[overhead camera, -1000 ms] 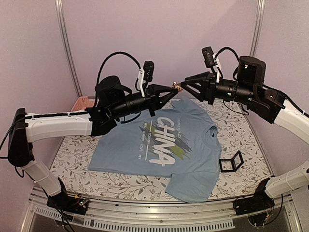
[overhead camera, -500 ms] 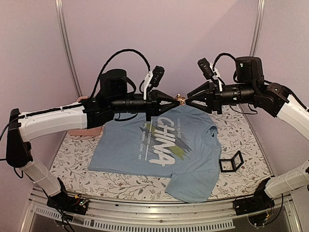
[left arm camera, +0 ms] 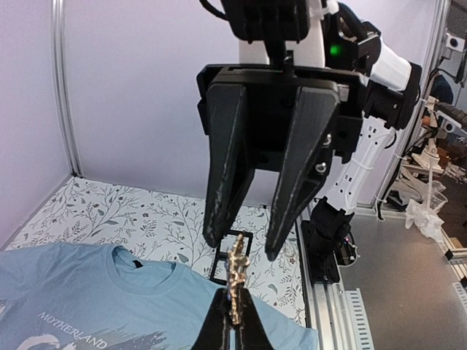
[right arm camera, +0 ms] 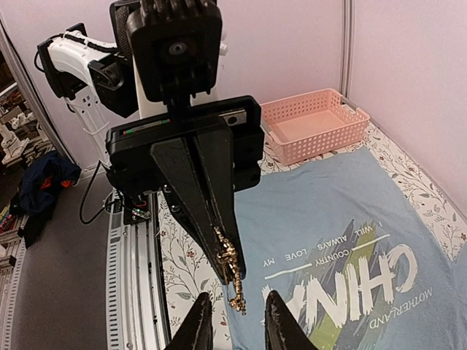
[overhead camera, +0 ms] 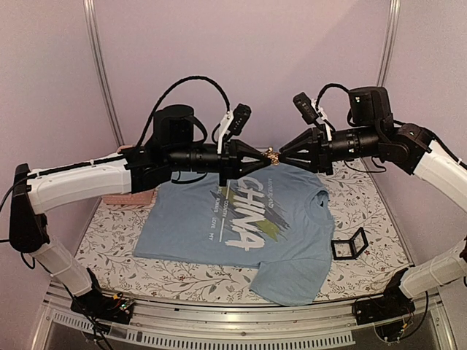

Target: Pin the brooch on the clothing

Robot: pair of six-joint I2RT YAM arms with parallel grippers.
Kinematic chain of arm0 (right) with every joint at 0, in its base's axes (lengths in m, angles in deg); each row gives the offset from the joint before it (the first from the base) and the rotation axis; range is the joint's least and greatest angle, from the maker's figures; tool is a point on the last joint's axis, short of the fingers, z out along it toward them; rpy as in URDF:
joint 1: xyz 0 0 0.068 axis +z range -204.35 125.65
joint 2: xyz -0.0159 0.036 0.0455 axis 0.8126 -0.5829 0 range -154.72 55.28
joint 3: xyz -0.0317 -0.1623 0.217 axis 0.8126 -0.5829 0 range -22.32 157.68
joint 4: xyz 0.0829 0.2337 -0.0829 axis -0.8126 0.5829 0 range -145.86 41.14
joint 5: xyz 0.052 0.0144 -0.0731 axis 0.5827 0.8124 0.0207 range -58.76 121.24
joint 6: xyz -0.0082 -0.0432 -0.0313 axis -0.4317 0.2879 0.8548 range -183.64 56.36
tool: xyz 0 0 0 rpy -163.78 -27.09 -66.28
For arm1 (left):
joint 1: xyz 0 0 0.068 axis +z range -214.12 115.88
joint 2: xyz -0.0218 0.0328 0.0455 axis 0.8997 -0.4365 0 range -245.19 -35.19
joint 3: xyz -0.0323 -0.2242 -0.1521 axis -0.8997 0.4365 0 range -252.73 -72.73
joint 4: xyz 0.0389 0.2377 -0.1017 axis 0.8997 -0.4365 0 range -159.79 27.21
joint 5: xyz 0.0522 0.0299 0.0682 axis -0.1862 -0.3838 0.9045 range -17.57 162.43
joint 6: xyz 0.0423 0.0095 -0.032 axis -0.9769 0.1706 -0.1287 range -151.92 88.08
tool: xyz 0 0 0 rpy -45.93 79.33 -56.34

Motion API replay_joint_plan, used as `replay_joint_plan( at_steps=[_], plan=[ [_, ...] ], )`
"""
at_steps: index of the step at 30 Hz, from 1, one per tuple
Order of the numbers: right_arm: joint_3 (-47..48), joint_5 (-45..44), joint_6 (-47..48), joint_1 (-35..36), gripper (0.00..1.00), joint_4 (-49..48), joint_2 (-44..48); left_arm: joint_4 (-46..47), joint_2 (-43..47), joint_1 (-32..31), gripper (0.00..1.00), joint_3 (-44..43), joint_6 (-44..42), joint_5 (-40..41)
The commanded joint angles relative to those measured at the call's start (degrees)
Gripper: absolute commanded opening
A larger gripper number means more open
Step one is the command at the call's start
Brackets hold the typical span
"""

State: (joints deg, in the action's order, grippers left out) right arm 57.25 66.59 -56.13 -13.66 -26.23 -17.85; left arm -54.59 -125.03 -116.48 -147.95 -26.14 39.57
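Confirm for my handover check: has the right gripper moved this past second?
Yes. The right gripper came down, toward the T-shirt collar in the top view.

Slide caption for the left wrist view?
Left gripper pinches the brooch, facing the open right gripper, above the T-shirt.

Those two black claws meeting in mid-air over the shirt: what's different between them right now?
The left gripper is clamped shut on the brooch; the right gripper stands open and holds nothing. The left gripper's jaws meet in one point, while the right gripper's jaws stand apart, either side of the brooch's free end. Both are black, roughly level, and face each other tip to tip above the T-shirt.
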Motion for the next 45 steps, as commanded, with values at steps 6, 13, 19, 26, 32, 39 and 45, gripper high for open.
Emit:
replay_joint_plan(
  at_steps=[6, 13, 19, 26, 32, 39, 45],
  plan=[
    [1.73, 1.61, -1.07, -0.08, 0.16, 0.39, -1.03, -0.55, -0.31, 0.66, 0.00, -2.21, -1.66, -1.70],
    [1.60, 0.79, -1.71, -0.08, 0.18, -0.08, -0.99, -1.88, -1.10, 0.60, 0.00, -2.82, -2.23, -2.54],
    [1.59, 1.30, -1.88, -0.08, 0.04, -0.04, -1.27, -2.07, -1.08, 0.60, 0.00, -2.83, -2.29, -2.44],
    [0.86, 2.70, -2.53, -0.15, 0.00, -0.89, -1.61, -2.05, -1.73, 0.66, 0.00, -2.98, -1.62, -3.10],
    [-2.06, 1.48, -4.71, -0.08, 0.00, -5.34, 0.78, -1.57, -1.65, 1.02, 0.23, -2.68, -0.91, -1.02],
    [-3.24, 0.58, -5.83, -0.11, 0.00, -6.51, 1.73, -1.06, -0.86, 1.42, 0.21, -1.64, -0.54, 0.05],
    [-3.54, 0.33, -5.94, -0.17, 0.00, -6.85, 2.24, -1.07, -0.29, 1.49, 0.06, -0.91, -0.46, 0.80]
  ],
)
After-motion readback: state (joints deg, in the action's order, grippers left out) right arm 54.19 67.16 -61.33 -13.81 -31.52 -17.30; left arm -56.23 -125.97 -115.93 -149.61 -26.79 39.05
